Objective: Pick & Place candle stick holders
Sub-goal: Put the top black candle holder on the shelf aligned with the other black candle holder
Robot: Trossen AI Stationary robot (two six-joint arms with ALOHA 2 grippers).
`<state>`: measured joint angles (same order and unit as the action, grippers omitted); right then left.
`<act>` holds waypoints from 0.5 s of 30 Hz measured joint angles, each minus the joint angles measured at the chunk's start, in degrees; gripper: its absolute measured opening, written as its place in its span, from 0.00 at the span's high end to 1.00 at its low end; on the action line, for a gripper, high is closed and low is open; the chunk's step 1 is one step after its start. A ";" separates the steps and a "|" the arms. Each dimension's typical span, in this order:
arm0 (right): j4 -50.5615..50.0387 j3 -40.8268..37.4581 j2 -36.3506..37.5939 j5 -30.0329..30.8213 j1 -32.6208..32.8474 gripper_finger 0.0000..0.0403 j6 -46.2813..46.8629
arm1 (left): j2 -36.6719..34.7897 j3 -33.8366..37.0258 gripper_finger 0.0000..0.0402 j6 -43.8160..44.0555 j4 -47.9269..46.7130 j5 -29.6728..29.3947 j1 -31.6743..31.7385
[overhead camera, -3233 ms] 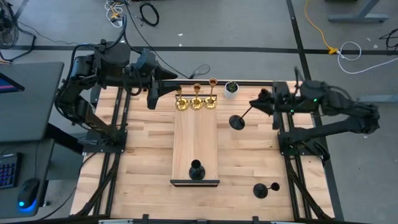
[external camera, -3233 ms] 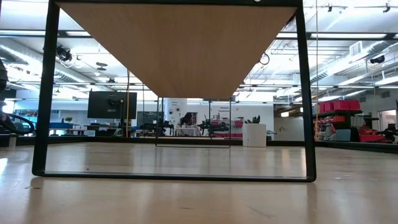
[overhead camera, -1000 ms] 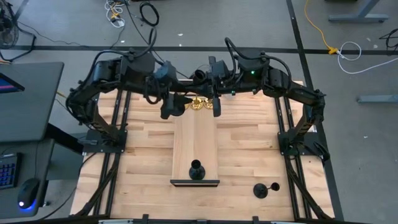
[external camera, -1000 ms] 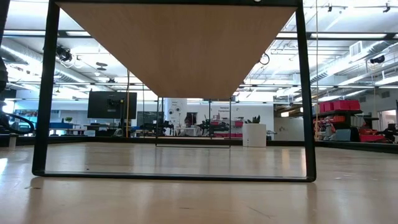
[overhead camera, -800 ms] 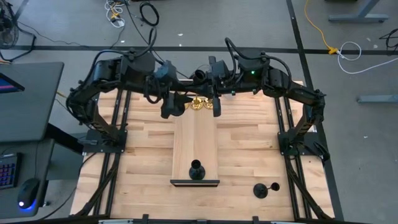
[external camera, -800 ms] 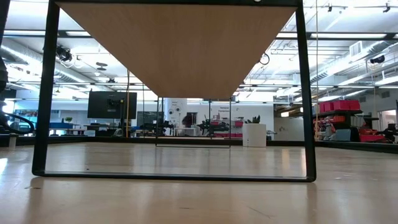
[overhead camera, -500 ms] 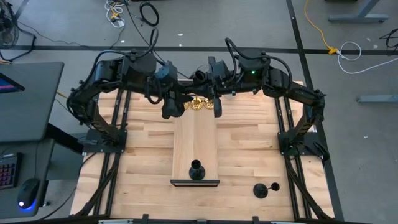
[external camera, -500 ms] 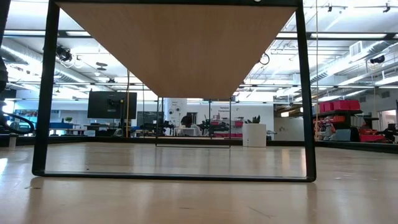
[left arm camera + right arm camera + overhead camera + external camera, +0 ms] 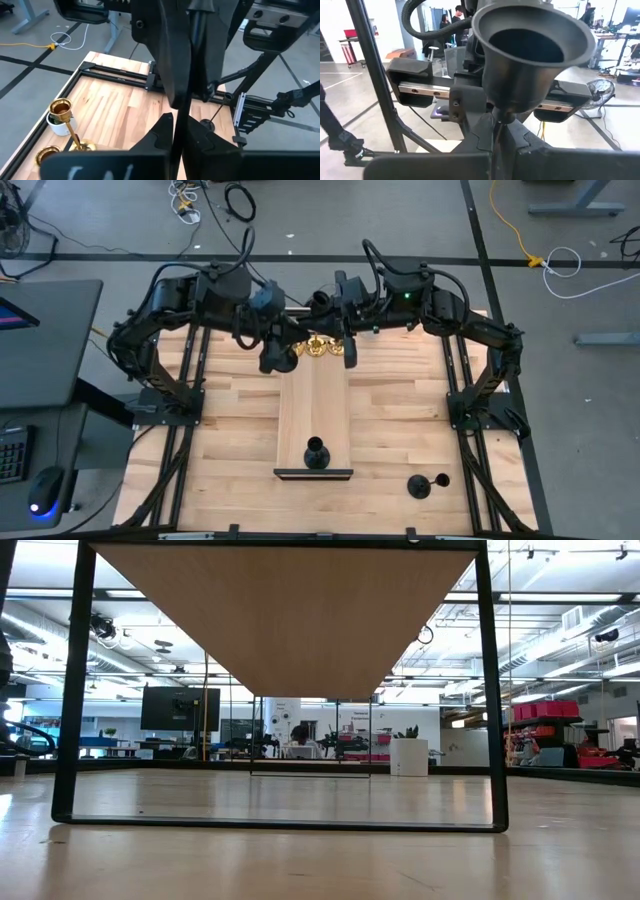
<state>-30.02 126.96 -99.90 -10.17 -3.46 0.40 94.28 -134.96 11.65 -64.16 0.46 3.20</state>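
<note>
1. High view: I am holding both arms over the far end of the raised board (image 9: pixel 315 405). My left pincer (image 9: pixel 280 358) and my right pincer (image 9: pixel 347 352) are together near that end's middle. The gold holders (image 9: pixel 315 347) are standing below them. A standing black holder (image 9: pixel 316 452) is waiting at the board's near end, and a standing black holder (image 9: pixel 428 483) is on the counter (image 9: pixel 400 430), right of the board.
2. Low view: only the board's underside is showing; no pincer or holder is appearing.
3. Left wrist view: my left pincer is pinching narrow on a thin dark stem that is running straight ahead into the right pincer.
4. Right wrist view: my right pincer is gripping the black candle stick holder (image 9: pixel 535 45) by its stem, open cup end toward the camera. I am judging both pincers share it, its long axis lying between them, so one must be letting go.
</note>
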 joint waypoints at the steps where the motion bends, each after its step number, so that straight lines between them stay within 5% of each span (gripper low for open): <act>1: 0.00 0.00 0.00 0.09 -0.01 1.00 -0.10 | 0.00 0.00 0.95 0.14 -0.03 -0.06 0.01; 7: -0.48 -0.02 0.00 0.22 -0.01 0.96 -0.88 | 0.00 0.00 0.97 -0.45 -0.30 -0.90 -0.02; 15: -2.54 -0.03 0.77 0.50 0.00 0.73 -2.07 | 0.00 0.00 0.97 0.16 -0.58 -1.77 0.01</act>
<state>-32.56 126.93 -99.13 -9.67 -3.46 -1.67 94.28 -134.96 11.81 -64.74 -1.31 3.21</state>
